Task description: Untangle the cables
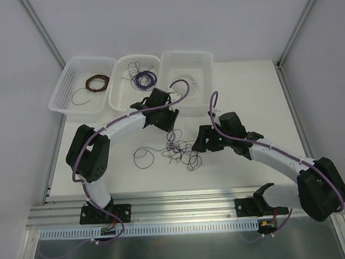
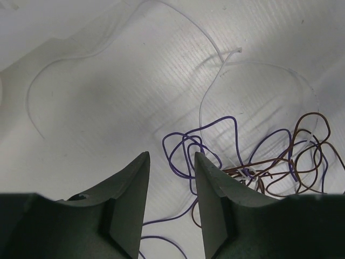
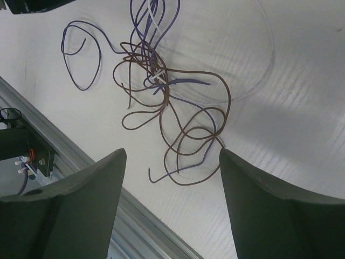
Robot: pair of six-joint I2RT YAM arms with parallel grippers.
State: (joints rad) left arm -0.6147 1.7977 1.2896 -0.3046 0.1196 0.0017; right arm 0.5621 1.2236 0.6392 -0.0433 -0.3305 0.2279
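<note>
Cables (image 1: pixel 180 150) tangled, left tool (image 2: pixel 171 156) part-open, right tool (image 3: pixel 172 154) wide (both empty)

The cables (image 1: pixel 177 150) at the middle of the overhead frame mix dark purple, brown and almost colourless pale strands on the plain white worktop (image 1: pixel 247 100). Across the top of that frame are three white baskets with a fine lattice pattern. The left basket (image 1: pixel 63 95) holds a brown coil (image 1: pixel 98 82), the middle basket (image 1: pixel 120 94) a purple coil (image 1: pixel 145 79), and the right basket (image 1: pixel 203 65) a faint whitish coil (image 1: pixel 187 81). The left arm (image 1: pixel 116 128) and right arm (image 1: pixel 281 157) are white with black joints and carry lilac hoses (image 1: pixel 211 106). The left gripper (image 2: pixel 171 156) and right gripper (image 3: pixel 172 152) have dark grey-green jaws.
</note>
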